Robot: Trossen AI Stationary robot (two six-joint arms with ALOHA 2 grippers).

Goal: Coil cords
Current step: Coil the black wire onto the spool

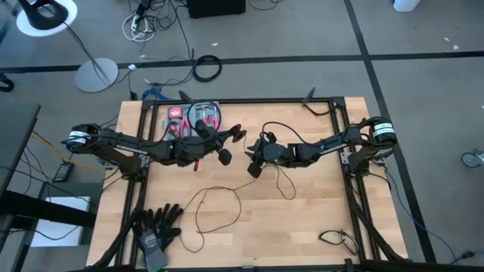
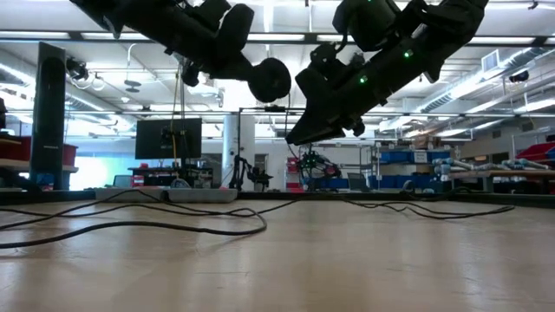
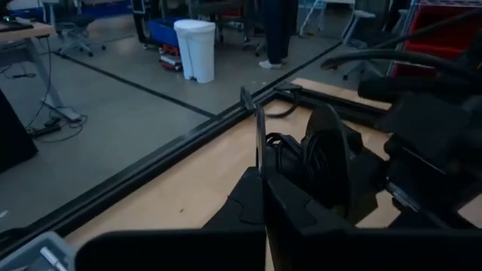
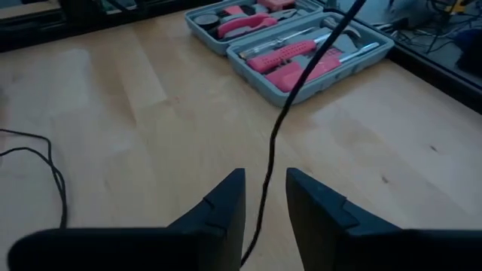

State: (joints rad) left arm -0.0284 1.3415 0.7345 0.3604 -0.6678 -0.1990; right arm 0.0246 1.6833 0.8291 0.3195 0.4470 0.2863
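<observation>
Black and thin, the cord (image 1: 219,198) sprawls in loose loops across the lower centre of the wooden tabletop (image 1: 302,219) in the high view, and one strand rises to the two arms meeting mid-frame. The left tool (image 3: 260,177) is closed, pinching a length of that wire, which hangs down from its fingertips. The right tool (image 4: 263,197) is part open, its fingers either side of a hanging strand without visibly clamping it. An open case of pink-handled tools (image 4: 301,41) lies behind, at the upper centre. As a judgement, coiling has barely begun: no tidy coil shows anywhere, and most of the cord lies slack and must be gathered.
</observation>
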